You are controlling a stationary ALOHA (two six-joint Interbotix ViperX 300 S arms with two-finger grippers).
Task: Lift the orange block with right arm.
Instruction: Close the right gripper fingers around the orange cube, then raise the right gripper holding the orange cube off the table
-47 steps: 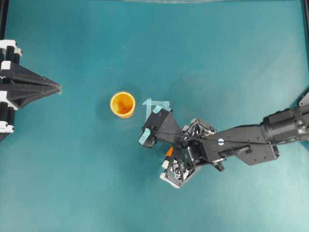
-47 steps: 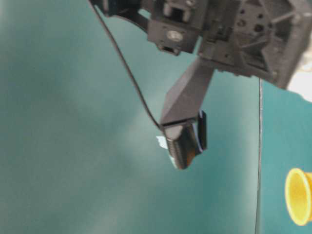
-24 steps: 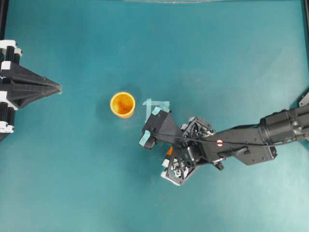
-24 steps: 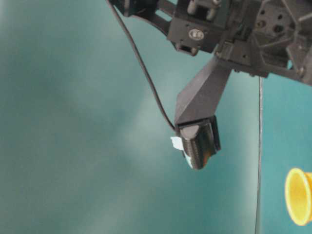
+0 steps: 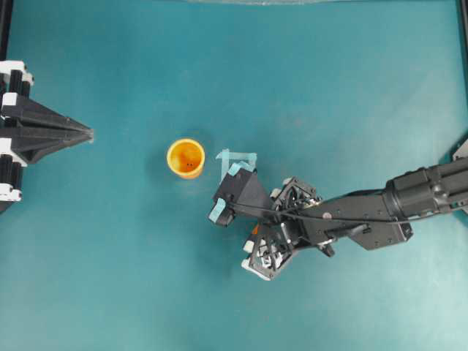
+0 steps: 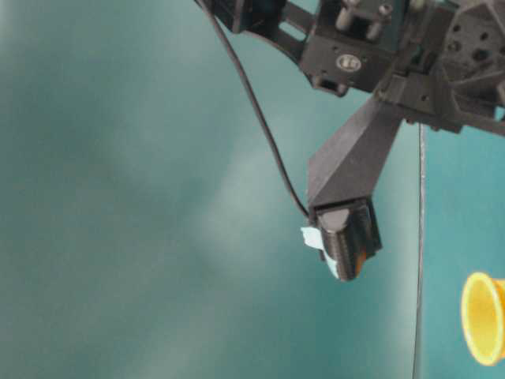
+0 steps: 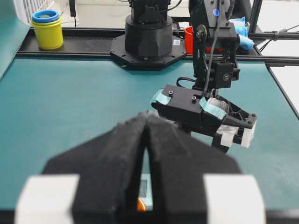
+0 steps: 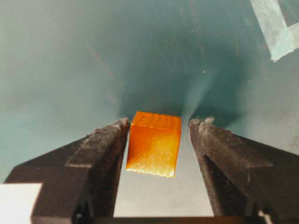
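Observation:
The orange block [image 8: 154,143] lies on the teal table between my right gripper's [image 8: 159,123] two black fingers. The left finger sits against or very near it, and a gap shows at the right finger, so the jaws are open around it. In the overhead view only a sliver of the block [image 5: 255,229] shows under the right gripper [image 5: 257,237], below its teal-taped camera box [image 5: 234,197]. In the table-level view a bit of orange [image 6: 360,261] shows at the fingertips. My left gripper [image 5: 89,134] is shut and empty at the far left; it also shows in the left wrist view [image 7: 146,117].
A round orange-yellow cup [image 5: 186,158] stands upright left of the right gripper and shows at the right edge of the table-level view [image 6: 481,317]. Teal tape [image 5: 238,156] is stuck on the table beside the cup. Yellow and red containers stand behind the table's far edge [image 7: 46,30].
The right gripper has come down and shifted slightly left over the block. In the table-level view orange now shows at its fingertips. The left arm has not moved.

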